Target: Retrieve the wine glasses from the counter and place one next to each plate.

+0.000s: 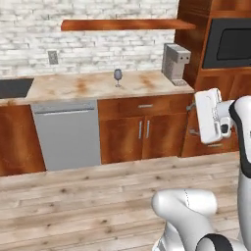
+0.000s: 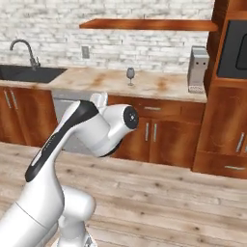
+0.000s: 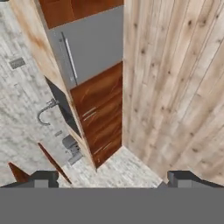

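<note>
One wine glass (image 1: 117, 77) stood upright on the bench (image 1: 88, 86) in the upper middle of the left base view, alone on the beige top, well apart from the grey coffee machine (image 1: 174, 63) at the upper right. In the right base view the same glass (image 2: 130, 75) sat at upper centre, between the sink (image 2: 29, 73) with its curved tap (image 2: 23, 50) at upper left and the machine (image 2: 198, 69) at upper right. The grey dishwasher front (image 1: 68, 135) lay below the bench, left of centre. The hand (image 3: 111, 177) showed at the bottom of the hand view, its two dark fingertips (image 3: 43, 177) set wide apart with nothing between them, looking across the wooden floor (image 3: 175, 87) at the cabinets, far from the glass.
</note>
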